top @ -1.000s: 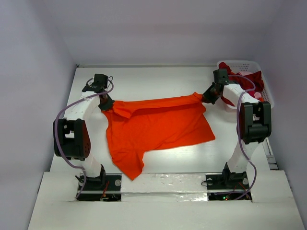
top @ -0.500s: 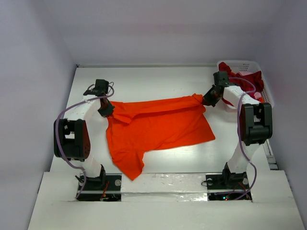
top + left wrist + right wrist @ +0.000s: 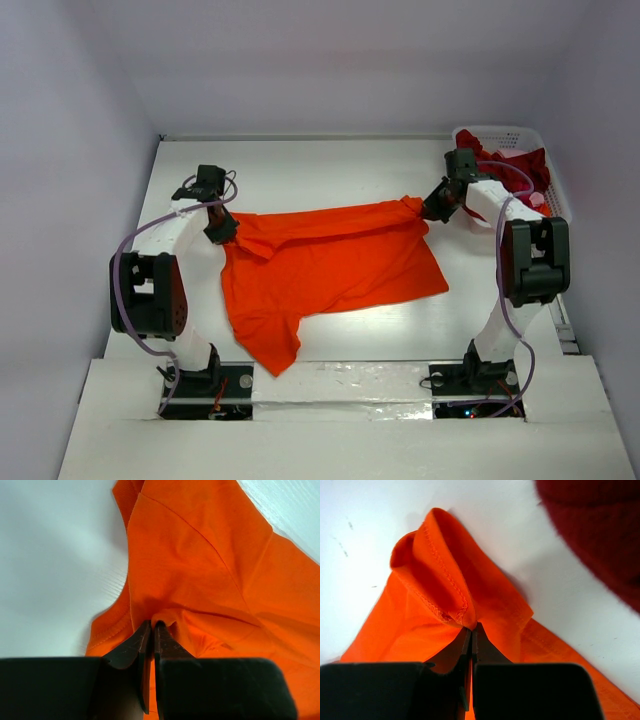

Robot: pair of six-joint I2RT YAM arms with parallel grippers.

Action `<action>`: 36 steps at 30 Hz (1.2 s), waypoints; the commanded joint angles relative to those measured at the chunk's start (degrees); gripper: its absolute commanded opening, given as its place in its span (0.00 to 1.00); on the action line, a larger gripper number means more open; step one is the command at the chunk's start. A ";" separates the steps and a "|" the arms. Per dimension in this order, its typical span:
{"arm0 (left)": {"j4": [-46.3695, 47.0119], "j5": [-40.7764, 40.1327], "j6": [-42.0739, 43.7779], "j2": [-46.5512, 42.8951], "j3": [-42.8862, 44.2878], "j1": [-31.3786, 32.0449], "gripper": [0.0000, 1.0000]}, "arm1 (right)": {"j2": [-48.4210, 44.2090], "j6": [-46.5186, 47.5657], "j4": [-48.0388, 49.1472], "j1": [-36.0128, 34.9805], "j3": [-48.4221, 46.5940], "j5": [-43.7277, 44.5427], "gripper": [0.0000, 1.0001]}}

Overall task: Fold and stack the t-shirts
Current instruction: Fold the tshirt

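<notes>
While pinching the orange t-shirt [image 3: 330, 265] at its far left and far right corners with left gripper [image 3: 224, 235] and right gripper [image 3: 428, 208] clamped, treat as limp, light cloth spread on the worktop [image 3: 320, 170]; hold hems.

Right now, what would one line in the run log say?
left gripper: shut on orange t-shirt | right gripper: shut on orange t-shirt | dark red t-shirt: in basket

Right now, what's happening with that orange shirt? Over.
Left fingers shut on orange t-shirt, far-left edge. Right fingers shut on its far-right corner. Dark red t-shirt in white basket. Nothing in the way.
</notes>
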State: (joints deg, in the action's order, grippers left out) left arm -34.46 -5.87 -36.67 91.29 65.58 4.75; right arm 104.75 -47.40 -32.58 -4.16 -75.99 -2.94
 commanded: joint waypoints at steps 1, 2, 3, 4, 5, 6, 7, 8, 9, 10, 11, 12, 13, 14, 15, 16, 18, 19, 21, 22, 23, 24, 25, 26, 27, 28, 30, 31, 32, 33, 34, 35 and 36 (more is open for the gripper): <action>-2.11 -0.02 1.07 -2.87 0.78 -0.54 0.00 | -3.24 0.20 0.59 -0.76 0.57 0.48 0.00; -2.28 -0.02 1.07 -2.87 0.60 -0.54 0.00 | -3.24 0.20 0.50 -0.76 0.66 0.39 0.00; -2.54 -0.02 1.24 -3.04 0.51 -0.54 0.00 | -3.41 0.20 0.50 -0.76 0.84 0.39 0.00; -2.63 0.07 1.33 -3.22 0.34 -0.54 0.00 | -3.59 0.20 0.50 -0.76 0.93 0.39 0.00; -2.63 0.07 1.42 -3.31 0.34 -0.54 0.00 | -3.67 0.20 0.50 -0.76 1.28 0.39 0.00; -2.81 0.07 1.42 -3.57 0.25 -0.54 0.00 | -3.76 0.11 0.58 -1.28 1.45 0.22 0.00; -2.81 0.15 1.42 -3.66 -0.01 -0.54 0.00 | -3.76 0.20 0.59 -1.29 1.54 0.22 0.00; -2.81 0.24 1.51 -3.66 -0.28 -0.54 0.00 | -3.76 0.20 0.67 -1.29 1.54 0.13 0.00; -2.63 0.24 1.51 -3.57 -0.45 -0.54 0.00 | -3.59 0.20 0.67 -1.29 1.54 -0.05 0.00; -2.55 0.50 1.60 -3.40 -0.98 -0.54 0.00 | -3.50 0.20 0.67 -1.29 1.63 -0.14 0.00; -2.46 0.68 1.60 -3.22 -1.24 -0.54 0.00 | -3.33 0.11 0.76 -1.29 1.54 -0.40 0.00; -2.28 0.86 1.60 -2.87 -1.42 -0.54 0.00 | -3.06 0.11 0.76 -1.89 1.54 -0.66 0.00; -2.28 0.95 1.68 -2.78 -1.60 -0.54 0.00 | -2.97 -0.06 0.76 -1.90 1.54 -0.66 0.00; -2.28 0.95 1.68 -2.78 -1.86 -0.54 0.00 | -2.97 -0.15 0.76 -1.90 1.63 -0.58 0.00; -2.19 0.86 1.77 -2.87 -1.95 -0.54 0.00 | -3.06 -0.24 0.76 -2.51 1.72 -0.40 0.00; -2.19 0.77 1.77 -2.95 -2.04 -0.54 0.00 | -2.97 -0.33 0.76 -2.52 2.07 -0.40 0.00; -2.11 0.51 2.21 -2.69 -2.56 -0.54 0.00 | -2.97 -0.50 0.94 -3.13 2.42 -0.31 0.00; -2.11 0.42 2.30 -2.52 -2.83 -0.54 0.00 | -2.89 -0.76 1.02 -3.13 2.68 -0.40 0.00; -1.76 0.42 2.47 -2.34 -4.05 -0.54 0.00 | -2.80 -0.85 1.38 -3.65 3.30 -0.49 0.00; -1.58 0.25 2.21 -2.25 -4.41 -0.54 0.00 | -2.71 -1.12 1.38 -3.66 3.47 -0.49 0.00; -1.40 0.24 2.21 -2.25 -5.28 -0.54 0.00 | -2.71 -1.12 1.46 -4.18 3.91 -0.49 0.00; -0.97 0.33 2.12 -2.25 -5.72 -0.54 0.00 | -2.80 -1.21 1.73 -4.19 4.09 -0.40 0.00; -0.79 0.33 2.04 -2.25 -6.08 -0.54 0.00 | -2.80 -1.29 1.82 -4.19 4.35 -0.31 0.00; -0.35 0.33 1.95 -2.25 -6.69 -0.54 0.00 | -2.80 -1.38 1.82 -4.19 4.62 -0.31 0.00; -0.26 0.24 1.77 -2.34 -7.04 -0.54 0.00 | -2.80 -1.38 1.90 -4.19 4.79 -0.23 0.00; -0.09 0.24 1.77 -2.25 -7.31 -0.54 0.00 | -2.80 -1.38 1.99 -4.19 4.88 -0.22 0.00; 0.27 0.24 1.69 -2.25 -8.01 -0.54 0.00 | -3.14 -1.65 2.08 -4.19 5.41 0.04 0.00; 0.36 0.24 1.68 -2.25 -8.19 -0.54 0.00 | -3.41 -2.08 2.25 -4.19 5.76 0.13 0.00; 0.44 0.33 1.68 -2.17 -8.54 -0.54 0.00 | -3.59 -2.43 2.43 -4.19 6.02 0.13 0.00; 0.53 0.24 1.68 -2.16 -8.63 -0.54 0.00 | -3.85 -2.96 2.87 -4.19 6.63 -0.13 0.00; 0.53 0.42 1.68 -2.16 -8.80 -0.54 0.00 | -3.85 -3.23 2.96 -4.19 6.90 -0.22 0.00; 0.53 0.42 1.77 -2.08 -8.89 -0.54 0.00 | -3.76 -3.49 3.13 -4.19 7.08 -0.49 0.00; 0.53 0.42 1.77 -2.08 -8.98 -0.54 0.00 | -3.59 -3.67 3.31 -4.19 7.17 -0.84 0.00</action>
State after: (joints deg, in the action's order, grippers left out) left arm -33.58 -4.78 -35.38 90.65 57.28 4.64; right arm 103.44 -49.41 -31.18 -7.97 -69.54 -3.44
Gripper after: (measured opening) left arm 0.010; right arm 0.017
